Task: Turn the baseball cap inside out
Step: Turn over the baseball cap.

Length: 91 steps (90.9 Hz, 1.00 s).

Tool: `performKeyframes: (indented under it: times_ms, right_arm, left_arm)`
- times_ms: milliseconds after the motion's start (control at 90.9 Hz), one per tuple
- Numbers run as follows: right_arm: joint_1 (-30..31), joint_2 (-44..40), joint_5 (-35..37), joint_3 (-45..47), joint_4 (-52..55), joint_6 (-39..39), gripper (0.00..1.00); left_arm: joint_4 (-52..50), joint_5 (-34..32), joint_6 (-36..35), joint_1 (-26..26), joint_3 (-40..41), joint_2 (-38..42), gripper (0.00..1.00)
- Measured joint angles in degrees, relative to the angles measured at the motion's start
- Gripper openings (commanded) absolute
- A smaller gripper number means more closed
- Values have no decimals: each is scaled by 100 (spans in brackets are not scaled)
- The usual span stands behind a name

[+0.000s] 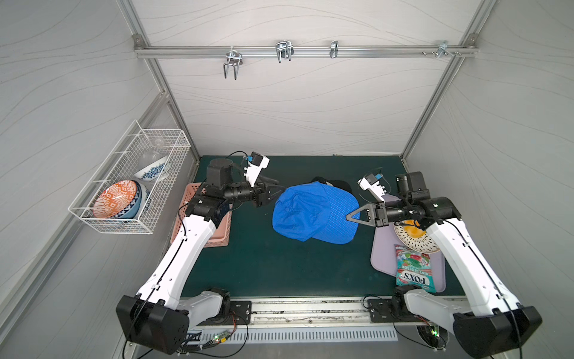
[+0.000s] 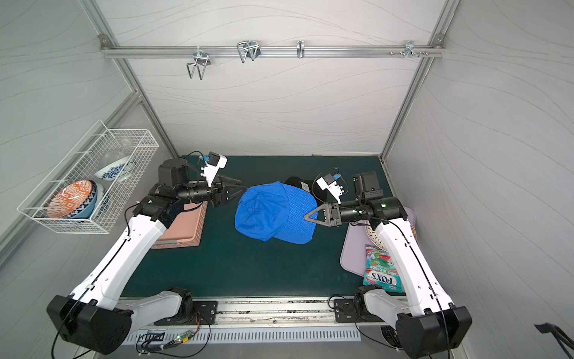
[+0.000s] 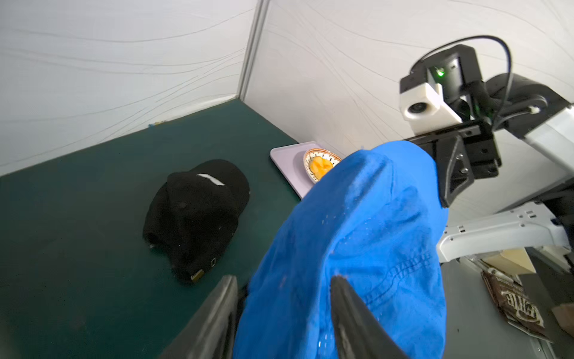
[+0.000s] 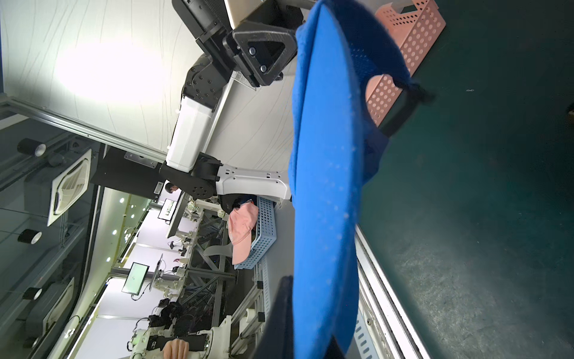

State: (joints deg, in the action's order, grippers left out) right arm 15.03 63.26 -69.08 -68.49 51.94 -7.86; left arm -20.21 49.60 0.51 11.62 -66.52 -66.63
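Note:
The blue baseball cap (image 1: 304,214) (image 2: 267,214) hangs above the middle of the green table, crown toward the left arm and mesh side toward the right arm. My right gripper (image 1: 348,216) (image 2: 306,218) is shut on the cap's mesh edge; in the right wrist view the blue cap (image 4: 323,186) runs out from between that gripper's (image 4: 310,307) jaws. My left gripper (image 1: 279,185) (image 2: 242,185) is open at the crown's far-left edge. In the left wrist view the left gripper (image 3: 284,278) has its jaws wide apart, with a fold of the blue cap (image 3: 372,233) lying loose between them.
A black cap (image 1: 334,183) (image 3: 198,211) lies on the table behind the blue one. A pink basket (image 1: 217,236) sits under the left arm. At the right, a purple mat (image 1: 382,258) carries a plate (image 1: 416,242) of orange food and a candy bag (image 1: 414,267). A wire basket (image 1: 115,225) of bowls hangs on the left wall.

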Motion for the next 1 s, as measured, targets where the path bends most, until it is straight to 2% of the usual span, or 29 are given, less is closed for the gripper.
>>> performKeyframes:
  times_ms: [77, 275, 440, 561, 660, 814, 1001]
  right_arm:
    - [2, -20, 216, 13, -275, -649, 0]
    - [57, -81, 1305, 256, -1139, -3106, 0]
    - [317, -87, 2352, 282, -1510, -4988, 0]
    - [675, -90, 3224, 267, -1711, -6207, 0]
    - [1095, -122, 4054, 210, -1744, -7143, 0]
    - [1580, -251, 5193, 136, -1764, -8406, 0]
    - [1829, -273, 6129, -109, -1904, -9337, 0]
  left_arm:
    - [31, -332, 120, 7, 192, 205, 82]
    - [476, -1250, -28, 181, 850, 1300, 80]
    - [973, -2210, -345, 1364, 1655, 1891, 77]
    - [1602, -3171, -354, 2374, 2288, 1878, 79]
    - [2190, -3860, -275, 2894, 2949, 1834, 86]
    - [2914, -4470, -61, 3128, 3414, 1530, 92]
    - [3696, -4804, 306, 3147, 3541, 1025, 95]
